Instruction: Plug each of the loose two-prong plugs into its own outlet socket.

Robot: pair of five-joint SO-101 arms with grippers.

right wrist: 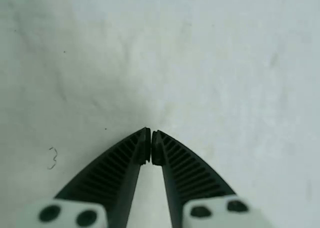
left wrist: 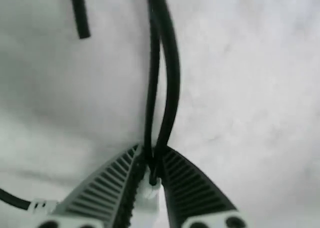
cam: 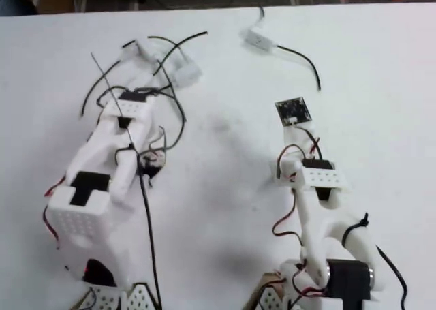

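Right now the left gripper is pinching a pair of black cords between its tips, with the fingers drawn nearly together. A white piece is sitting wedged between the fingers just behind the tips; whether it is a plug body I cannot tell. The cords are running away from the gripper side by side over the white bench, and a loose cord end is lying near them.

From above, the left arm is hanging over a tangle of black cords and white plugs on the far left part of the bench. One lone plug is lying apart near the far edge, its tail curling toward the right side.

Meanwhile the right gripper is holding nothing, its tips all but touching over bare bench, and the right arm is sitting well apart from the lone plug.
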